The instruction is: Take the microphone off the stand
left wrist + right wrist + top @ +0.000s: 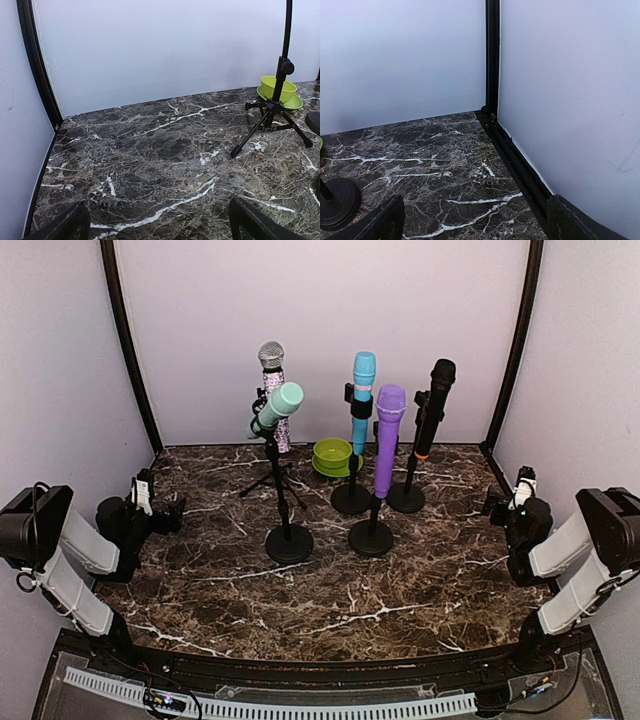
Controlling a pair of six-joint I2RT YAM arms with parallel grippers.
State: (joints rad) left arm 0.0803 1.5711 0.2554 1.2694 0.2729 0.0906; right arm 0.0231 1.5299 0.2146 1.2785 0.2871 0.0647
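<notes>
Five microphones (389, 405): each seated in its own stand (289, 543), clustered mid-table toward the rear.
Left gripper (160, 226): fingers wide apart, at left table edge, well apart from stands.
Right gripper (480, 226): fingers wide apart, near right rear corner.
Green bowl (333, 456): among the stands.

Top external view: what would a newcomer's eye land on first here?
Five microphones on black stands cluster in the middle: the mint green microphone and purple microphone nearest, the cyan blue microphone, black microphone and glittery silver microphone behind. A lime green bowl sits between them at the back. The left gripper and right gripper sit open at either side.
</notes>
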